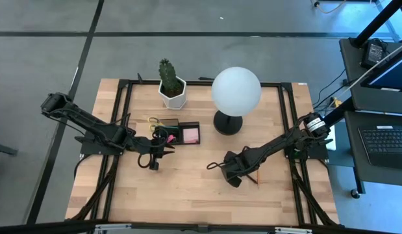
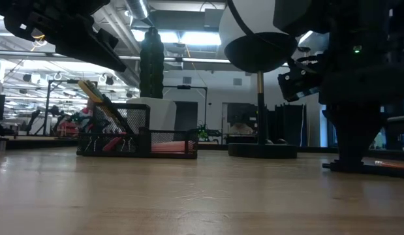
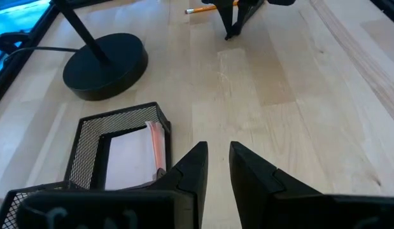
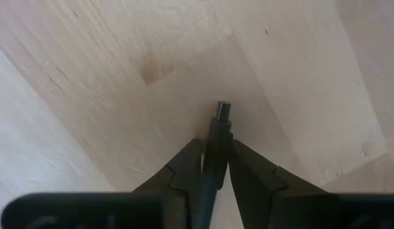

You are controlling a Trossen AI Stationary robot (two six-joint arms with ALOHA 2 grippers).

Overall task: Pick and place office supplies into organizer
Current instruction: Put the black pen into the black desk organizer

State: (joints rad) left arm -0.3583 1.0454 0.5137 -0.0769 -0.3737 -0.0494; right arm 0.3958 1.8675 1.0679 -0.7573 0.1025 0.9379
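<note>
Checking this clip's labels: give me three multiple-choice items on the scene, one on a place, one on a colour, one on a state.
1. Where is the pink sticky-note pad?
A. Under the lamp
B. In the organizer
C. On bare table by the right arm

2. What colour are the scissors' handles?
A. Yellow
B. Blue
C. Red

3. How do the right gripper's jaws stand?
A. Wide open and empty
B. Shut on the cactus
C. Shut on a black pen

Answers:
1. B: the pink sticky-note pad lies inside the organizer.
2. A: the scissors show yellow in the high view.
3. C: the right wrist view shows the right gripper closed on the black pen.
</note>
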